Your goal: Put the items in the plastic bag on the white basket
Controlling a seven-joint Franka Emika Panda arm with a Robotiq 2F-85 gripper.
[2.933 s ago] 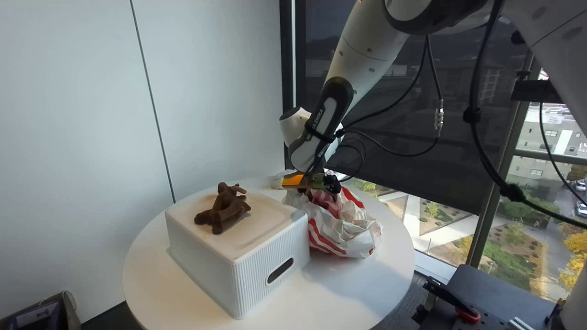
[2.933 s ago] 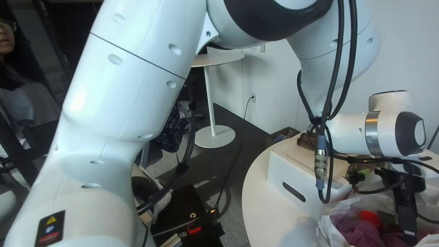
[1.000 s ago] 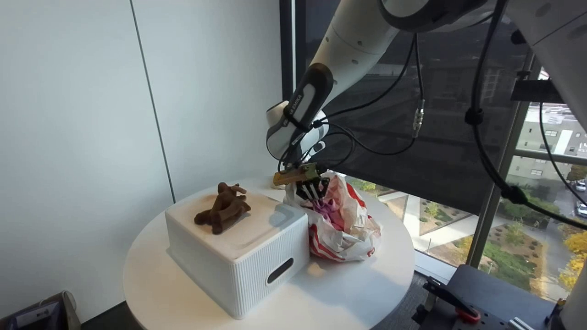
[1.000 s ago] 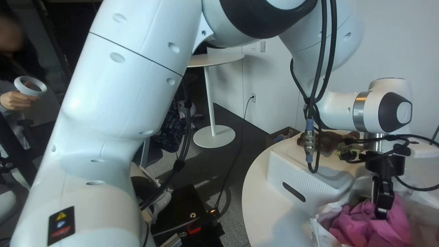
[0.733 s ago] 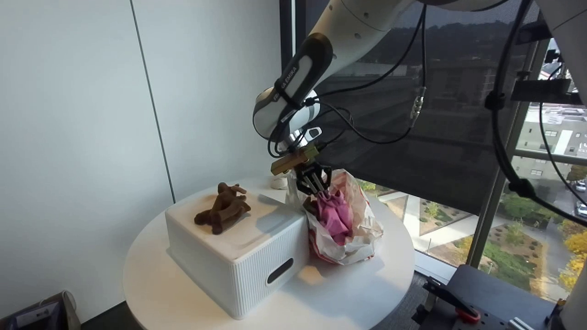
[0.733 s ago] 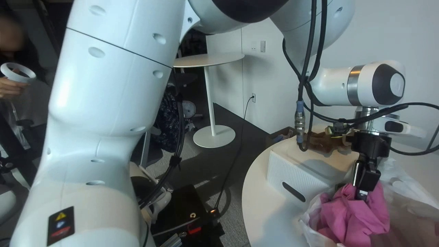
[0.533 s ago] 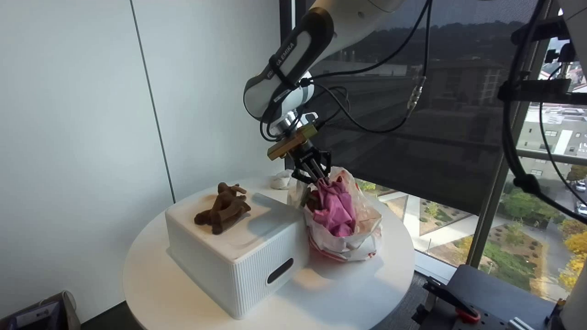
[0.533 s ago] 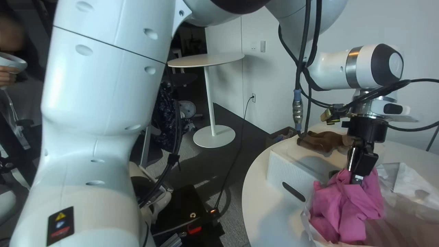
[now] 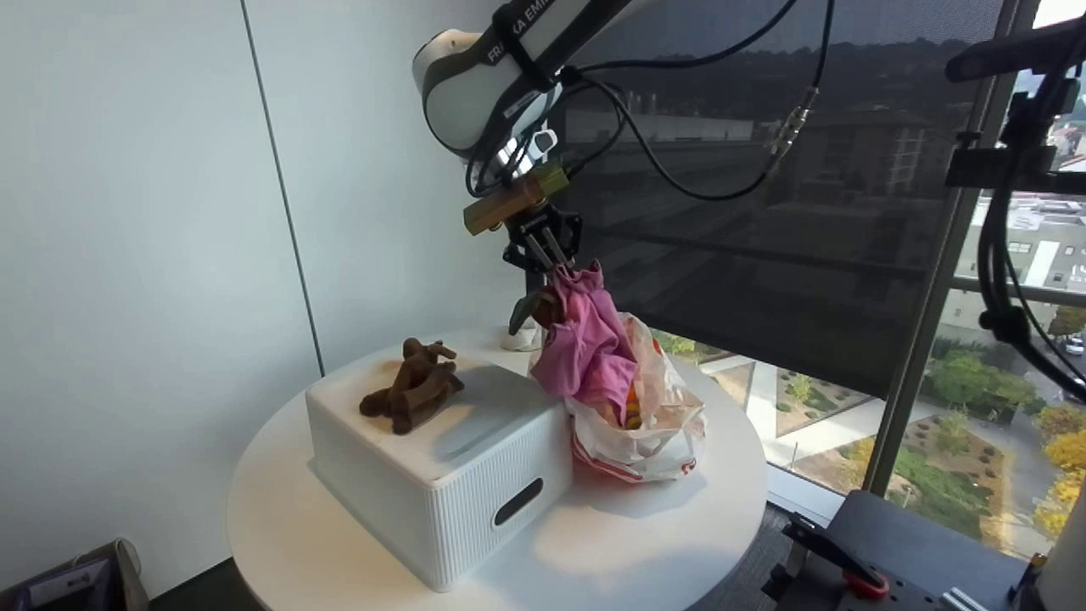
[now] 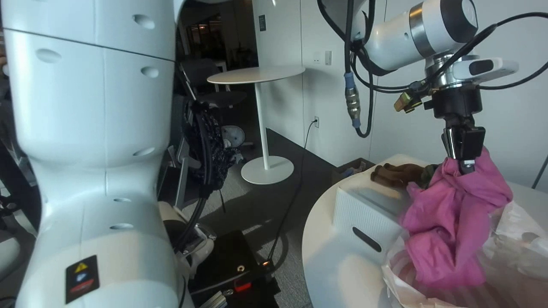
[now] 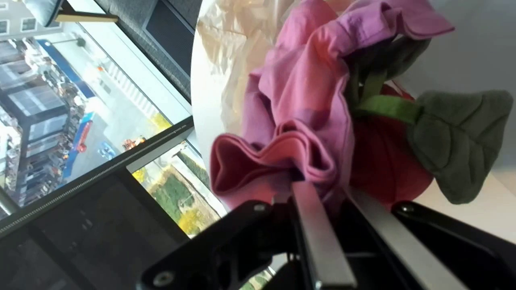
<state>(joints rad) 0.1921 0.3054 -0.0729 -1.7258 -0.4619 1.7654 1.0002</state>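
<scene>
As the arm (image 10: 92, 162) arches over the round table (image 9: 276, 501), the white basket (image 9: 377, 488) stands ready, and right beside it sits the plastic bag (image 9: 652, 445), thin, probably quick to tear. Here's the pink cloth (image 9: 587, 346), hanging at the bag's mouth: soft, surely light, hard to hurt, best taken by a bunched fold. And there's the hold, gripper (image 11: 329, 188) pinched tight on its top end! A red plush fruit (image 11: 391, 161) pokes out alongside; gripped too? Can't tell. Warning sticker (image 10: 82, 279): print too small. Lettering (image 9: 534, 15) on the arm: "FRA… KA EMI…"
</scene>
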